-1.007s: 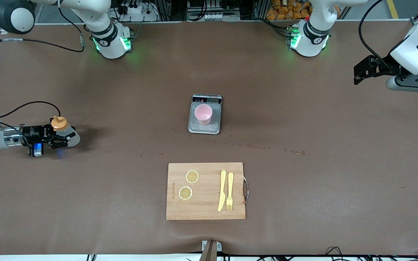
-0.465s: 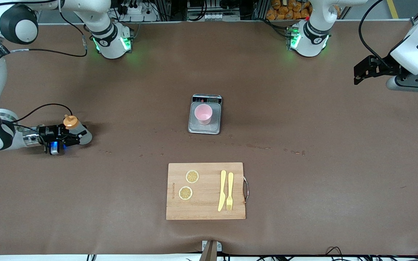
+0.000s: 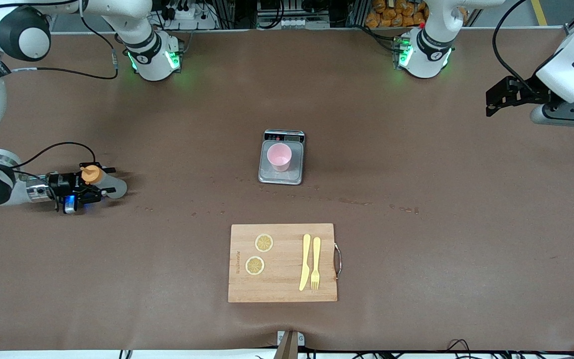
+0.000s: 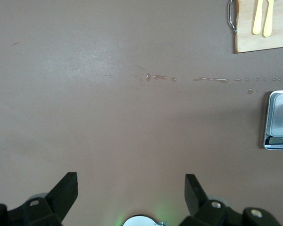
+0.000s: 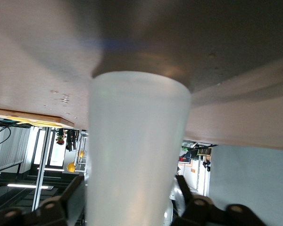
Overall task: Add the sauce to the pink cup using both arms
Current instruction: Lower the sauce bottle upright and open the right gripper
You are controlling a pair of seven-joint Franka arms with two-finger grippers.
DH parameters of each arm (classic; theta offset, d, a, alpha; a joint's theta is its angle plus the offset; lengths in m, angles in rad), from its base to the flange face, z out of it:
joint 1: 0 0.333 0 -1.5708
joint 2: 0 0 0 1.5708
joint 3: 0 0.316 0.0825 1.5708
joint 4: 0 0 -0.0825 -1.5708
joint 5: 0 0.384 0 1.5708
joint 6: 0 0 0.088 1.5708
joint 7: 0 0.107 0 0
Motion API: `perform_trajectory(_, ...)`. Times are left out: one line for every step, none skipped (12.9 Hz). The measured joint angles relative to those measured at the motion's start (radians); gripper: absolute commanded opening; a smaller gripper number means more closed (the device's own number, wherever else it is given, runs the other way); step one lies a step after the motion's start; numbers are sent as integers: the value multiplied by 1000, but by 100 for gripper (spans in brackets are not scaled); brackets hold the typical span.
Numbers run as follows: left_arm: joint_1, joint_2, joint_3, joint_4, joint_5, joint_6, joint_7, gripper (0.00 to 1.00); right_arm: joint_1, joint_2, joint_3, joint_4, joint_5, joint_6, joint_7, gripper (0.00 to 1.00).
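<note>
The sauce bottle [image 3: 110, 187], whitish with an orange cap, stands on the table toward the right arm's end. My right gripper [image 3: 98, 180] is low at the table, its fingers spread on either side of the bottle and slightly off it. In the right wrist view the bottle [image 5: 137, 150] fills the space between the fingers [image 5: 75, 193]. The pink cup [image 3: 279, 156] stands on the grey scale [image 3: 281, 177] at the table's middle. My left gripper [image 3: 490, 102] waits open and empty in the air over the left arm's end; its spread tips show in the left wrist view [image 4: 131, 188].
A wooden cutting board [image 3: 283, 263] with two lemon slices [image 3: 259, 254], a yellow knife and a fork [image 3: 315, 263] lies nearer the front camera than the scale. Sauce drips [image 3: 352, 202] dot the mat between them. The scale [image 4: 279, 120] and board [image 4: 264, 33] show in the left wrist view.
My right gripper carried the bottle down onto the table and toward the middle, then its fingers spread off the bottle. The left arm has not moved.
</note>
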Motion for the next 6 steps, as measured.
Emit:
perform_trajectory(-1, 0, -1, 0, 0, 0, 0, 100, -4, 0, 0, 18, 0, 0, 0, 100)
perform_trajectory(-1, 0, -1, 0, 0, 0, 0, 100, -10, -1, -1, 39, -6, 0, 0, 100)
perform_trajectory(-1, 0, -1, 0, 0, 0, 0, 100, -18, -1, -3, 62, -18, -1, 0, 100)
perform_trajectory(-1, 0, -1, 0, 0, 0, 0, 100, -28, -1, -4, 85, -44, -1, 0, 100)
perform_trajectory(-1, 0, -1, 0, 0, 0, 0, 100, -40, -2, -4, 108, -73, -3, 0, 100)
perform_trajectory(-1, 0, -1, 0, 0, 0, 0, 100, -53, -3, -5, 132, -105, -6, 0, 100)
